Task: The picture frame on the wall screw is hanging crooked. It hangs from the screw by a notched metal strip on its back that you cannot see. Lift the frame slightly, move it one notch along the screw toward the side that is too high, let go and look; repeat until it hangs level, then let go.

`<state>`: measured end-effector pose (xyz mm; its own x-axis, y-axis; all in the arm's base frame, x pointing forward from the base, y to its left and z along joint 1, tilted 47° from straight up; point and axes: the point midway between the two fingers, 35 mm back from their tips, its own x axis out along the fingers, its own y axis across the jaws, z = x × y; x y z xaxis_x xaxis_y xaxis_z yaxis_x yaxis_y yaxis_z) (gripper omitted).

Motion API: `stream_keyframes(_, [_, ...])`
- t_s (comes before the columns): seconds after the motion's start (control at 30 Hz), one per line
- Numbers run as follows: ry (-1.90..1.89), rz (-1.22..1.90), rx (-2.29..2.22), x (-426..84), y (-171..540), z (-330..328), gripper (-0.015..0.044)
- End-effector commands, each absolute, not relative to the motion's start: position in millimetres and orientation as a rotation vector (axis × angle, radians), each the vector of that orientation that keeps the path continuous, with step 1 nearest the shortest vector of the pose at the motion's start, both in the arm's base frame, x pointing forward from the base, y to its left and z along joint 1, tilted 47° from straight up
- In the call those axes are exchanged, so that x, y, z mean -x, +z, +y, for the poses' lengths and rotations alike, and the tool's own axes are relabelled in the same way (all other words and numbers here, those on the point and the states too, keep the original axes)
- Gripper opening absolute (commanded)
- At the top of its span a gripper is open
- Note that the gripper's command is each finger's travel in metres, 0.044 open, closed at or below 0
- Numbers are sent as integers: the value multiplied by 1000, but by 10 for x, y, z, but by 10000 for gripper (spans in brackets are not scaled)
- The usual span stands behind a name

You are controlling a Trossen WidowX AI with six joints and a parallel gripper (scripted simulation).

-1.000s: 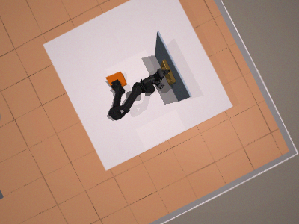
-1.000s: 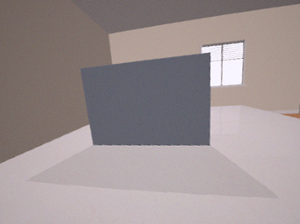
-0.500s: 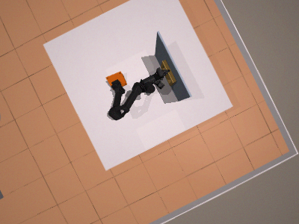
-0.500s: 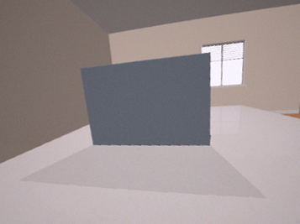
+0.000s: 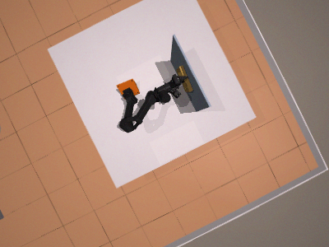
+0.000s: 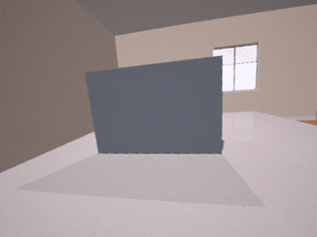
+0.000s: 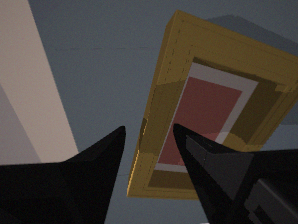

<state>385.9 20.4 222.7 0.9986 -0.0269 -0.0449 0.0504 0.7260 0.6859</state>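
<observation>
The gold picture frame [image 5: 181,70] [image 7: 225,47] hangs on the front of the blue-grey panel [image 5: 201,99] [image 6: 155,109] [image 7: 100,75]. In the wrist view it is clearly tilted: its top edge slopes down to the right and its left side leans, with the lower end further left. A red picture [image 7: 205,107] with a pale border is inside it. My gripper [image 5: 186,77] [image 7: 149,128] is open, its fingertips apart on either side of the frame's left bar in the wrist view, with a gap to each finger. The screw and notched strip are hidden.
The panel stands upright on a white table top [image 5: 99,53] [image 6: 149,225] and hides frame and arm in the exterior view. The black arm [image 5: 144,108] reaches over from its orange base plate [image 5: 133,83]. The panel's side edge shows at left in the wrist view.
</observation>
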Motion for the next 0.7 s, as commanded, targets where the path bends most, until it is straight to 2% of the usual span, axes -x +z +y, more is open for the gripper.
stream_keyframes(0.0, [-43,33,-766,-3844,2231,204,260])
stream_keyframes(0.4, [-47,32,-1074,-2907,2241,191,260])
stream_keyframes(0.5, [-47,32,-1093,-2859,2225,188,260])
stream_keyframes(0.67, [-49,30,-1197,-2757,2592,401,260])
